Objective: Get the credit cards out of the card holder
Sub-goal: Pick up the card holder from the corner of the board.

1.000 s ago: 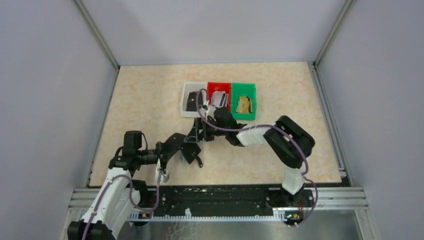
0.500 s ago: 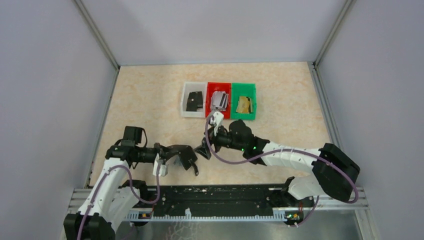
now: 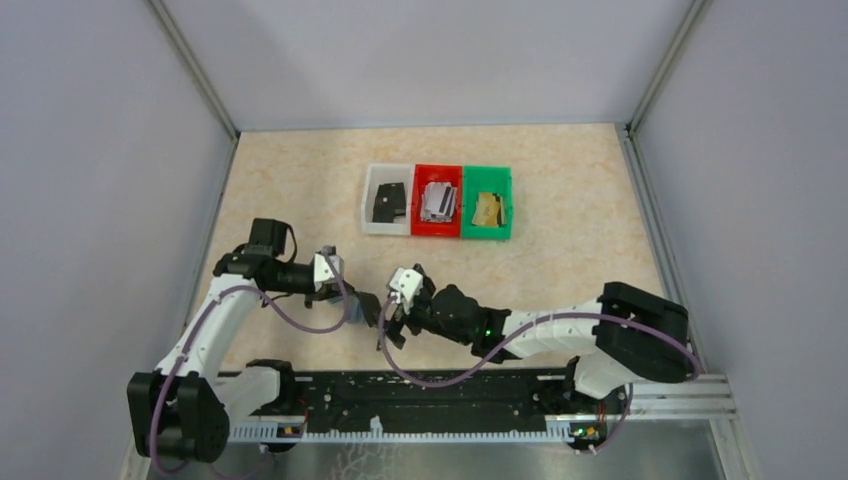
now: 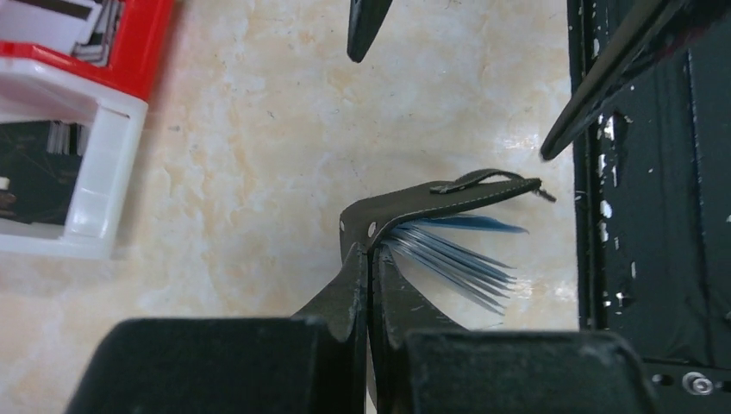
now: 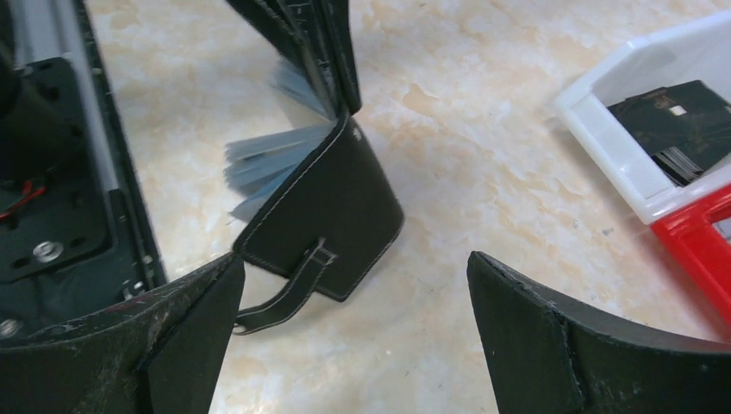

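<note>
My left gripper (image 3: 352, 303) is shut on one cover of the black card holder (image 3: 364, 309) and holds it open near the table's front edge. In the left wrist view the holder's (image 4: 431, 194) pale blue-grey panels (image 4: 461, 259) fan out to the right of my closed fingers (image 4: 353, 285). No card shows between the panels. My right gripper (image 3: 388, 322) is open and empty, facing the holder (image 5: 332, 203) with its strap tab (image 5: 289, 297) between the spread fingers (image 5: 185, 332). Silvery credit cards (image 3: 437, 200) lie in the red bin (image 3: 424, 227), and gold ones (image 3: 487, 208) lie in the green bin (image 3: 505, 200).
The white bin (image 3: 370, 205) holds a black case (image 3: 386, 203), also seen in the right wrist view (image 5: 672, 129). All three bins stand in a row at mid-table. The black base rail (image 3: 450, 385) runs along the near edge, close beside the holder (image 4: 655, 216).
My right arm has swung from the bins down to the near edge and now faces the holder. My left arm has kept the holder in nearly the same place.
</note>
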Robot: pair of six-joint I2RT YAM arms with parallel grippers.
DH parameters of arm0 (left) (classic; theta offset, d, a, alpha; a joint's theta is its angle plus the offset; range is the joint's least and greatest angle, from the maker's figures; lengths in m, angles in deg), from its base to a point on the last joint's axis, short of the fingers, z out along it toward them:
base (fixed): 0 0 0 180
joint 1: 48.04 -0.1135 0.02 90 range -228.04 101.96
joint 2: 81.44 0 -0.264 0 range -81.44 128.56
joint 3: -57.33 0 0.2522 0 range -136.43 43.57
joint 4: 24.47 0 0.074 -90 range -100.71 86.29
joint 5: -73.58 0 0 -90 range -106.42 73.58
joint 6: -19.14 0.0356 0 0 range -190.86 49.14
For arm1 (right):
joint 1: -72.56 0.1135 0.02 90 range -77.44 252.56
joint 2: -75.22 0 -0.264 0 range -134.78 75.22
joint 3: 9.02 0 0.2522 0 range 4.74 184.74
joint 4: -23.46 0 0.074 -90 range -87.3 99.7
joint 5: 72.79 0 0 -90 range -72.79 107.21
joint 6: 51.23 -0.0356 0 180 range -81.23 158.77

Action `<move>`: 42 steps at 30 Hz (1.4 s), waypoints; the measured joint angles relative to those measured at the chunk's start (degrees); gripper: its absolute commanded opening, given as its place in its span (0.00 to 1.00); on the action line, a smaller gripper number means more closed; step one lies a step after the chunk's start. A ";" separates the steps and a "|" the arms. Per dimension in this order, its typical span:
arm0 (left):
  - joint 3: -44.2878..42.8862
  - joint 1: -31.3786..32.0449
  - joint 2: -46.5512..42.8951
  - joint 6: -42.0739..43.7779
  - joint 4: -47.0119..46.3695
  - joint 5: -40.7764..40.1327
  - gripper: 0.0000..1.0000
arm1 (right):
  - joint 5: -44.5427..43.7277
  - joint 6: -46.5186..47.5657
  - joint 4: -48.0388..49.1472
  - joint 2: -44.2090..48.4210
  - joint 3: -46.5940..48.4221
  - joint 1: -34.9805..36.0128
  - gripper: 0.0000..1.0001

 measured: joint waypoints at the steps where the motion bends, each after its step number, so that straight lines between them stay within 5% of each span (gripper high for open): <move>1: 0.00 0.04 -0.02 -1.86 -0.15 -0.22 0.00 | -1.44 0.31 1.03 -1.53 0.48 0.48 0.99; 9: -0.02 0.11 2.05 -12.72 -1.42 -1.88 0.00 | -14.69 5.66 11.37 -13.57 7.76 6.58 0.99; 29: -0.59 0.11 4.13 -22.10 -3.98 -2.82 0.00 | -25.33 2.93 15.23 -25.27 14.10 10.88 0.99; 42: -0.59 0.11 4.13 -22.69 -4.15 -4.17 0.00 | -28.74 1.55 15.21 -27.08 14.29 10.56 0.48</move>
